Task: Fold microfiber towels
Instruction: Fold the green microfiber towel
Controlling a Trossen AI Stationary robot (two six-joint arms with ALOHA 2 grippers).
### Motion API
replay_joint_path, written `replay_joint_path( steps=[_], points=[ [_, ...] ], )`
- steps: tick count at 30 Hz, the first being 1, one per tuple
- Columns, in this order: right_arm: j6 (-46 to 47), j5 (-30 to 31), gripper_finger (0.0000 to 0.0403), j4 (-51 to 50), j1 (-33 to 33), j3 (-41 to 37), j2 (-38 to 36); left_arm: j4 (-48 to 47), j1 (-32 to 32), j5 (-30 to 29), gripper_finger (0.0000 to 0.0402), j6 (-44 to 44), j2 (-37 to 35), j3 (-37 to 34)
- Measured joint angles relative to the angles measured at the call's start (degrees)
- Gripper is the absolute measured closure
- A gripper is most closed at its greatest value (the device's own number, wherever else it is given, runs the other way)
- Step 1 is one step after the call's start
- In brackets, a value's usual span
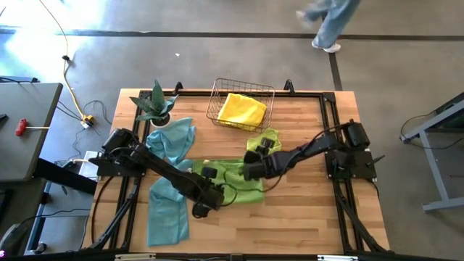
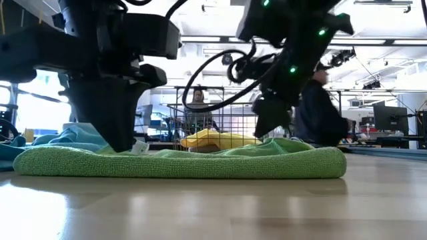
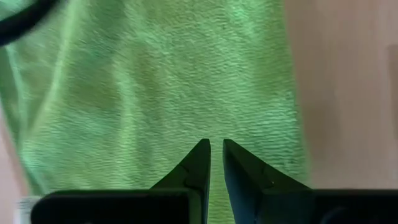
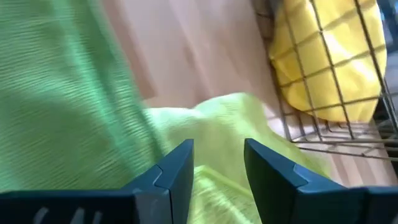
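Observation:
A lime green towel (image 1: 235, 185) lies folded flat on the table's middle; it also shows in the low view (image 2: 180, 163). My left gripper (image 1: 205, 201) is shut, with its tips down on the towel's near left part (image 3: 155, 81). My right gripper (image 1: 250, 172) is open just over the towel's far right part, its fingers (image 4: 177, 165) above green cloth. A paler yellow-green towel (image 1: 266, 139) lies crumpled between the green towel and the wire basket (image 1: 217, 98). A yellow towel (image 1: 241, 110) lies in the basket. Two teal towels (image 1: 170, 141) lie at the left. My left gripper rests its shut fingertips (image 3: 202, 155) on the top face of the green towel (image 3: 214, 127), near its near left corner. It comes from above, slanting down. The towel lies flat on the table under it (image 2: 123, 148).
A spiky potted plant (image 1: 154, 105) stands at the far left corner. The second teal towel (image 1: 165, 210) lies near the table's near left edge. Bare wood lies at the near right (image 1: 304, 217). A person walks past beyond the far edge (image 1: 330, 22).

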Motion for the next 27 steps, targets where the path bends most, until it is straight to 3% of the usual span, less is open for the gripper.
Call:
replay_joint_path(
  steps=[5,10,19,25,27],
  points=[
    [3.3,-5.9,0.0269,-2.0,-5.1,0.0,0.0,0.0,-0.7,4.4,0.0367,-2.2,0.0,0.0],
    [6.2,-13.1,0.0269,-9.4,-7.5,0.0,0.0,-0.4,-1.9,4.6,0.0367,-2.6,0.0,0.0],
    [12.0,-12.9,0.0269,-31.9,-6.3,0.0,0.0,-0.5,-2.1,4.3,0.0367,-2.5,0.0,0.0],
    [24.8,-10.5,0.0269,-56.0,-3.5,0.0,-0.2,-0.7,-2.1,3.3,0.0367,-2.5,0.0,0.0],
    [29.0,-10.8,0.0269,-58.7,-2.2,0.0,-1.2,-0.7,-2.1,3.0,0.0367,-1.9,0.0,0.0]
  ],
)
